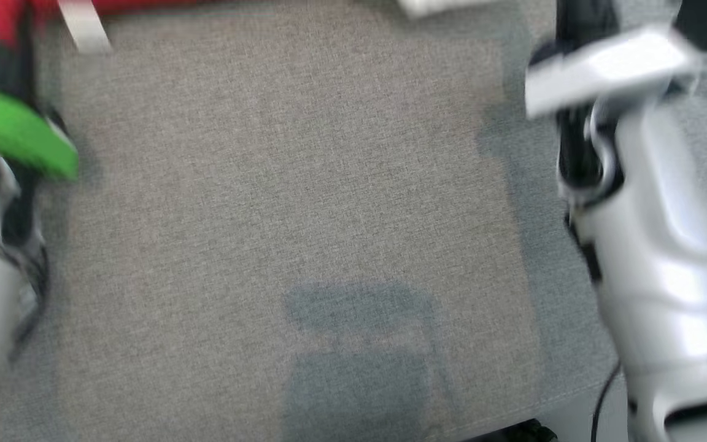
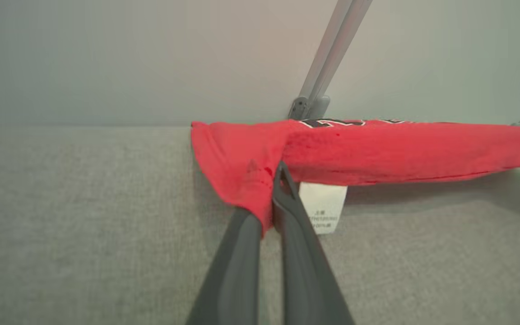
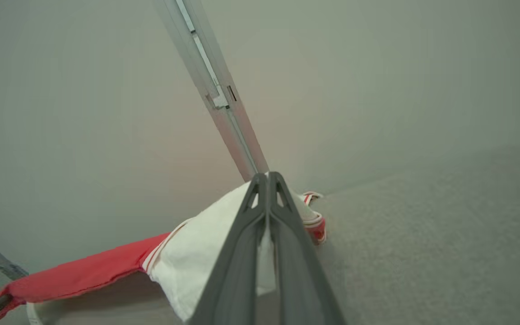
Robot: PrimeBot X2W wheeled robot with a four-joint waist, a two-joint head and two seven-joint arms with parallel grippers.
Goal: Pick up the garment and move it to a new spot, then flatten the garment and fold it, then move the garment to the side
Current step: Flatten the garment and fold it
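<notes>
My left claw [image 2: 270, 198] is clamped on a corner of the red garment [image 2: 377, 149], and my right claw [image 3: 267, 178] pinches its white part. The garment is stretched at twelve o'clock along the grey table [image 1: 298, 184] far edge, with open tabletop toward six.

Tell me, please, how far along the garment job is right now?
Done: the garment is picked up, pinched by the left gripper and right gripper. In hand: it hangs stretched between them over the grey surface, its white label dangling. Left: laying it flat, folding, moving it aside.
</notes>
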